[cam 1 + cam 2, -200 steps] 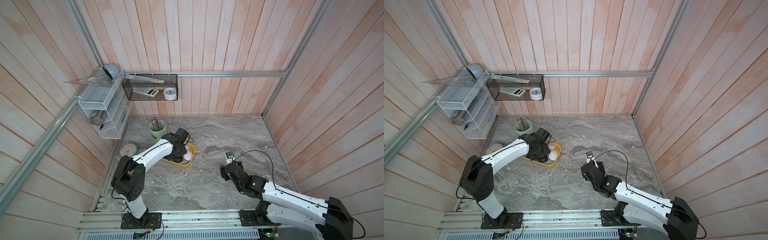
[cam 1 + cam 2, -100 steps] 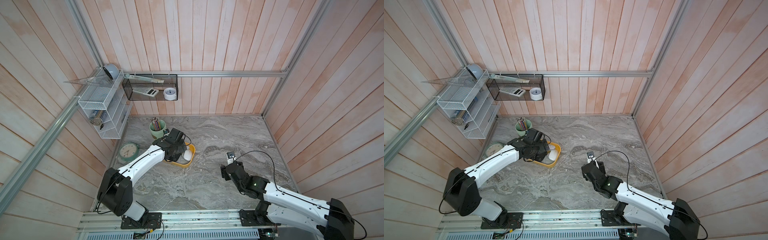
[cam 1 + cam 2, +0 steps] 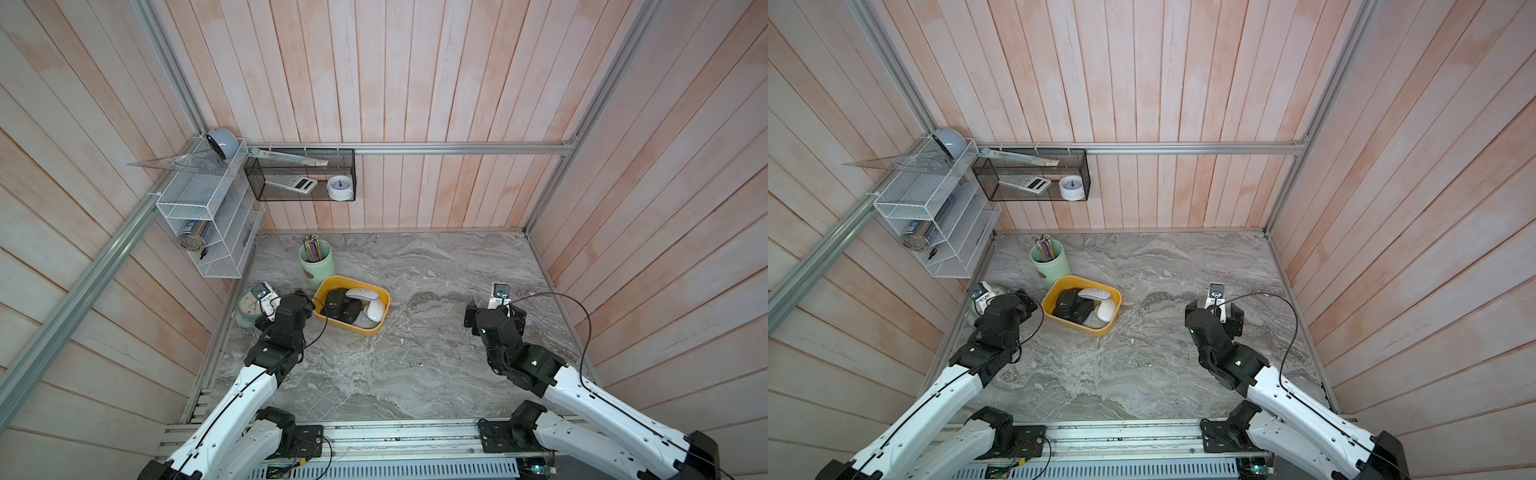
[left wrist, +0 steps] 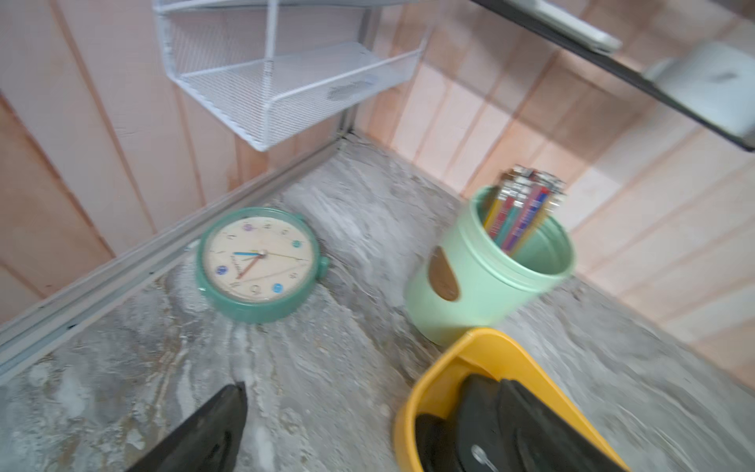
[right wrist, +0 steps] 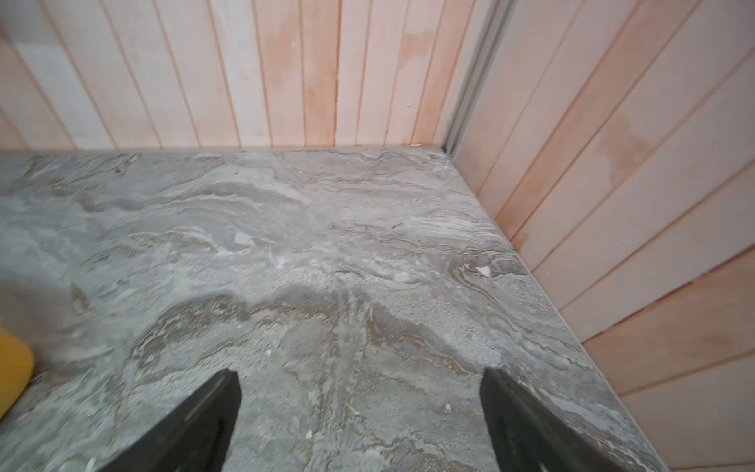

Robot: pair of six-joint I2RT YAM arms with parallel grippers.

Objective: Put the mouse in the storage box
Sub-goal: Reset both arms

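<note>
Left claw (image 3: 296, 308) withdrew between clock (image 4: 257, 263), storage box (image 3: 353, 328).

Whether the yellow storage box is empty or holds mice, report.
Holds mice: the storage box contains black mice and white mice, in both top views.

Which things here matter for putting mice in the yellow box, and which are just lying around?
Job: yellow storage box, the black mice and white mice already in it.
Lying about: green alarm clock, pencil cup, white wire rack, black mesh basket, calculator, small white clock.
</note>
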